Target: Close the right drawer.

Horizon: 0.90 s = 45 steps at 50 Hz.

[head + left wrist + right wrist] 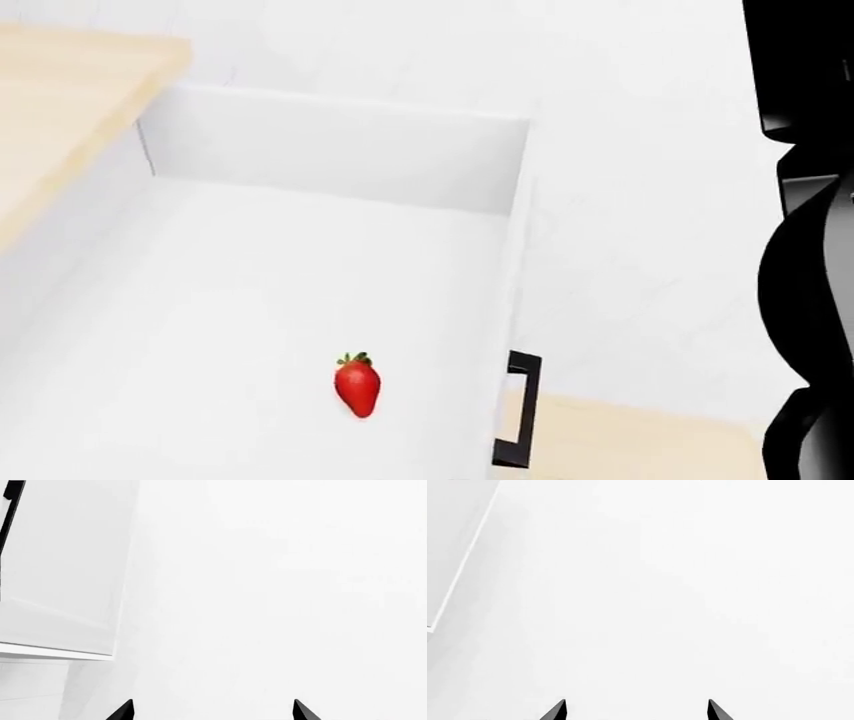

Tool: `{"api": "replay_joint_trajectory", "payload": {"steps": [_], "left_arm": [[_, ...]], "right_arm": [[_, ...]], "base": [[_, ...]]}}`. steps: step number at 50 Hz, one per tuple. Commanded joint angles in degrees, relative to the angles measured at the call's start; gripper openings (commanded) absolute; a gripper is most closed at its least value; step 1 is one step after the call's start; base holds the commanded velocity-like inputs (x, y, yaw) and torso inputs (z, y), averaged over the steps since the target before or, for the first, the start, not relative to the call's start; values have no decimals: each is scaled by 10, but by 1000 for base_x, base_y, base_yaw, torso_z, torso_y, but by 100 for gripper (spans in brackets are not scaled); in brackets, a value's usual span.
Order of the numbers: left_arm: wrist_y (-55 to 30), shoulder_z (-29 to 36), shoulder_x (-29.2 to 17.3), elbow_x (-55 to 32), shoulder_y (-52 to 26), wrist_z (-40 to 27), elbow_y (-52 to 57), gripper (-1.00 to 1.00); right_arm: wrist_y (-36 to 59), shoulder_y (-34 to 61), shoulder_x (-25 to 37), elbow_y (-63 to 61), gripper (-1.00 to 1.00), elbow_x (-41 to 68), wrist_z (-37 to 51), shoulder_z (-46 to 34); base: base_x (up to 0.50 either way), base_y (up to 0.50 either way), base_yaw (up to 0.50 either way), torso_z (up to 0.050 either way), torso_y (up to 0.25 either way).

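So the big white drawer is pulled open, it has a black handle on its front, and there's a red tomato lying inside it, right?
Nearly. The right drawer is pulled open and has a black handle on its front, but what lies on its floor is a strawberry, red with a small green leafy top, not a tomato. The head view shows it.

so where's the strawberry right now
In the head view, the strawberry lies on the floor of the open right drawer, near its front wall and the black handle.
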Motion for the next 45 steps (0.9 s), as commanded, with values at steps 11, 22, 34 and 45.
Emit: {"api": "replay_joint_trajectory", "payload": {"steps": [11,22,34,45], "left_arm": [[-15,-7,-3,-17,-8,-10,6,100],[7,4,-5,-9,2,-8,-2,100],[16,7,-6,-8,7,-10,-5,100],[2,-3,-10,-22,1,-15,1,100]], "right_arm": [[33,13,4,-20,100,16,5,11],[-16,0,1,2,100,-6,20,7],[-30,-15,13,9,100,-13,18,-17],[-13,-12,17,-5,100,-10,23,-23]], "base": [[0,0,-500,0,0],[0,0,-500,0,0],[0,0,0,0,0],[5,-213,0,0,1]]}}
